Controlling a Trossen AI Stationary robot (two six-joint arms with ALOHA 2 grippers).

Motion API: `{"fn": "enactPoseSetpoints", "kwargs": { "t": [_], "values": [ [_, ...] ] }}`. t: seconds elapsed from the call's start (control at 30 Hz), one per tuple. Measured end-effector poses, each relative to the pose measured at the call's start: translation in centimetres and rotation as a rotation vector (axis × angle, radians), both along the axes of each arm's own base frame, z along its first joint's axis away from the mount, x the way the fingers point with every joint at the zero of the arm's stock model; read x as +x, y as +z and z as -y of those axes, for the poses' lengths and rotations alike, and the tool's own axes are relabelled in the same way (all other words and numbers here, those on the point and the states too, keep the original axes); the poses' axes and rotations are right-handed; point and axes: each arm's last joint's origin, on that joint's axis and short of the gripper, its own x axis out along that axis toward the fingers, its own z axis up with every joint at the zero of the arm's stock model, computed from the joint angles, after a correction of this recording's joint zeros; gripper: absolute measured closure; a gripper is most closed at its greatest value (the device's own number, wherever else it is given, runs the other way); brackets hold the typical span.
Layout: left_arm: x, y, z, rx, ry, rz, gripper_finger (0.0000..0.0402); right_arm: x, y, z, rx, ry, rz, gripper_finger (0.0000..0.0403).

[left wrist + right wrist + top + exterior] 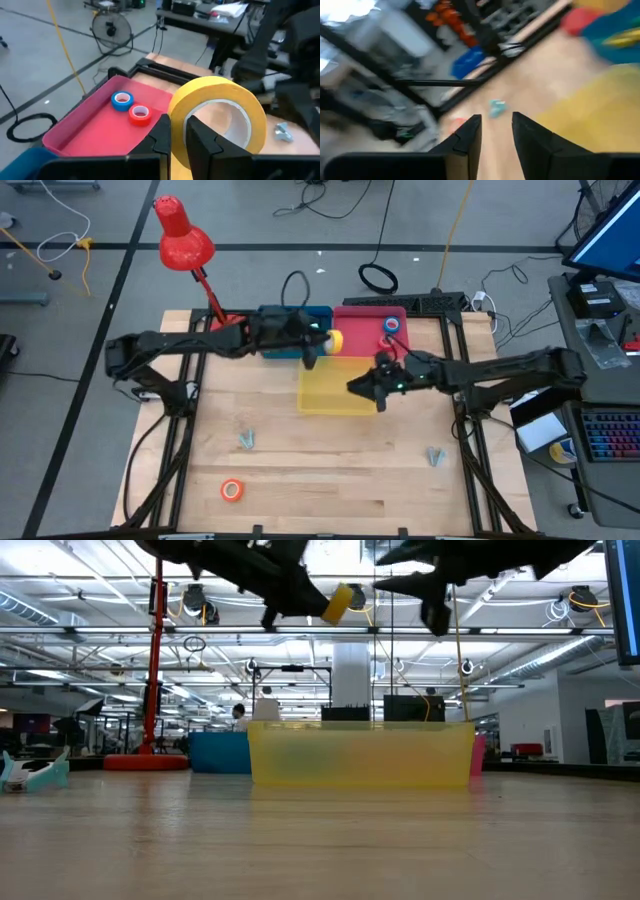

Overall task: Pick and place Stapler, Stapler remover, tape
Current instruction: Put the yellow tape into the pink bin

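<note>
yellow tape [220, 107], red tray [85, 131], blue tape [121, 100]

Overhead camera looks down at an angle on the whole tabletop [300, 470] and both arms. Low camera sits at tabletop level, facing the yellow bin [360, 752] close ahead, with the room behind. Left wrist camera peers forward, close over the red tray [90, 127]. Right wrist camera looks down across the wood, sharing the yellow bin.

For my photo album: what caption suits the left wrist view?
Left pincer holding yellow tape near a red tray with blue and red rolls.
</note>
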Motion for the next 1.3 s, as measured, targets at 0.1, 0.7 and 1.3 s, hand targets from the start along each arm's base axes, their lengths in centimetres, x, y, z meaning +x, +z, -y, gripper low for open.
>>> {"fn": "enactPoseSetpoints", "kwargs": {
  "t": [0.1, 0.7, 1.3],
  "values": [
    [1.9, -0.2, -1.7, 0.001, -0.014, -0.022, 0.0372, -1.8, 0.7, 0.3, -0.083, -0.086, -0.054, 0.0318],
    [12.3, -8.5, -10.6, -0.039, 0.116, -0.392, 0.0372, -6.0, 1.4, 0.8, -0.282, -0.260, -0.203, 0.0390],
    [11.8, -10.9, -12.2, -0.035, 0.143, -0.597, 0.0372, -6.0, 1.4, 1.0, -0.310, -0.256, -0.208, 0.0395]
  ]
}}
